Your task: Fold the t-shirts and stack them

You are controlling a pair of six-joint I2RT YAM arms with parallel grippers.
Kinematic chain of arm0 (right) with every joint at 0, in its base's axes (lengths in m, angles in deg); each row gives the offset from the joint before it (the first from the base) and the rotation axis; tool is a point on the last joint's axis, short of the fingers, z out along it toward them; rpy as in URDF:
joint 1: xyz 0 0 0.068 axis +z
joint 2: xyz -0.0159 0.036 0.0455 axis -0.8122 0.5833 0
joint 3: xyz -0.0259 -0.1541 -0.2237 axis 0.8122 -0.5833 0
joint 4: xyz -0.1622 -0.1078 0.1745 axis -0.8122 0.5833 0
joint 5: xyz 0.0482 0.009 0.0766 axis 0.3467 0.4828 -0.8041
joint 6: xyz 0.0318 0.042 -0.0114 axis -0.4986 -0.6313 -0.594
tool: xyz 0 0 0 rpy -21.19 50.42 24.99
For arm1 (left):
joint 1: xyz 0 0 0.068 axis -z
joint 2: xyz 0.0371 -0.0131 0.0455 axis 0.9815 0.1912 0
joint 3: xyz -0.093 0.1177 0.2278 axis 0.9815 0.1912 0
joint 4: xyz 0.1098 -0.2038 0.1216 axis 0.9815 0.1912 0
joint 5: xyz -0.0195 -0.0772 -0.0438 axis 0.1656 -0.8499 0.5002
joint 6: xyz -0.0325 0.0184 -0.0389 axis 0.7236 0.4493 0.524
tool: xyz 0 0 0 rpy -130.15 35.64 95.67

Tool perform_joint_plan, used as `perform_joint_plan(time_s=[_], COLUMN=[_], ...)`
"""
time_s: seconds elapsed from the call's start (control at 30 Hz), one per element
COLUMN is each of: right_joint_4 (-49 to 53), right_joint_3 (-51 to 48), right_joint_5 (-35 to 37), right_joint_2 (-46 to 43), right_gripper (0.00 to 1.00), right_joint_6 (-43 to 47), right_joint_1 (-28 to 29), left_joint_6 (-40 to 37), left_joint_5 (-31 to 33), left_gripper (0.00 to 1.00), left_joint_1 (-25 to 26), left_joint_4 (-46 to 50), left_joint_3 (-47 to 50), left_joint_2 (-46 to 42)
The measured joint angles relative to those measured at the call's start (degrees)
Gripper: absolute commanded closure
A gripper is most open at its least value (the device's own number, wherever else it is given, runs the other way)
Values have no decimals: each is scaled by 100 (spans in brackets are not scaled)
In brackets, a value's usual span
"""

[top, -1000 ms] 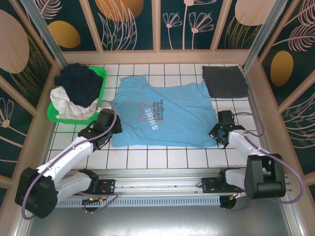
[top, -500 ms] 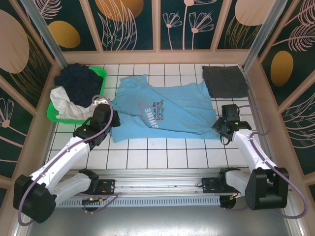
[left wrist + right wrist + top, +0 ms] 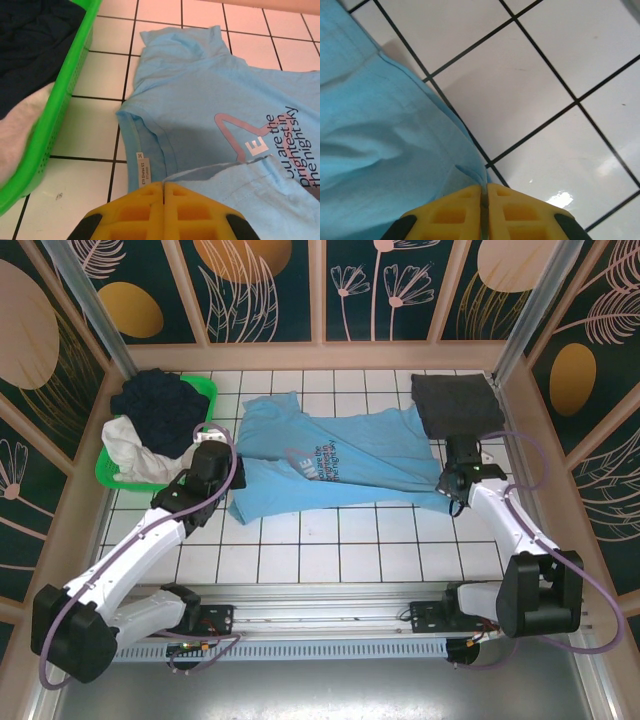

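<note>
From above, the light blue cloth t-shirt (image 3: 350, 455) lay spread across the middle of the white tiled worktop (image 3: 340, 550), its near hem doubled up over the print. The left claw (image 3: 225, 480) sat at its left near corner and the right claw (image 3: 450, 495) at its right near corner. A dark grey cloth t-shirt (image 3: 457, 405) lay folded at the far right. A green plastic basket (image 3: 207, 388) of clothes stood far left.

In the left wrist view, the left claw (image 3: 163, 192) was pressed together, pinching the blue hem. The shirt (image 3: 210, 100) lay beside the basket (image 3: 60, 100).

In the right wrist view, the right claw (image 3: 483, 192) pinched a thin edge of the blue shirt (image 3: 380, 150) above the bare tiles (image 3: 545, 100).
</note>
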Motion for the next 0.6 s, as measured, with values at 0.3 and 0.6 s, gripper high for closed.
perform_joint_plan(time_s=[0.3, 0.6], right_joint_4=[210, -136], right_joint_3=[175, -1386], right_joint_5=[190, -1132], right_joint_2=[210, -479], right_gripper=[67, 62], right_joint_6=[-61, -774], right_joint_1=[260, 330], left_joint_6=[-87, -96], left_joint_5=[-251, -267], left_gripper=[100, 100], left_joint_1=[0, 0], left_joint_4=[-129, -162], left_joint_3=[116, 221], left_joint_2=[-87, 13])
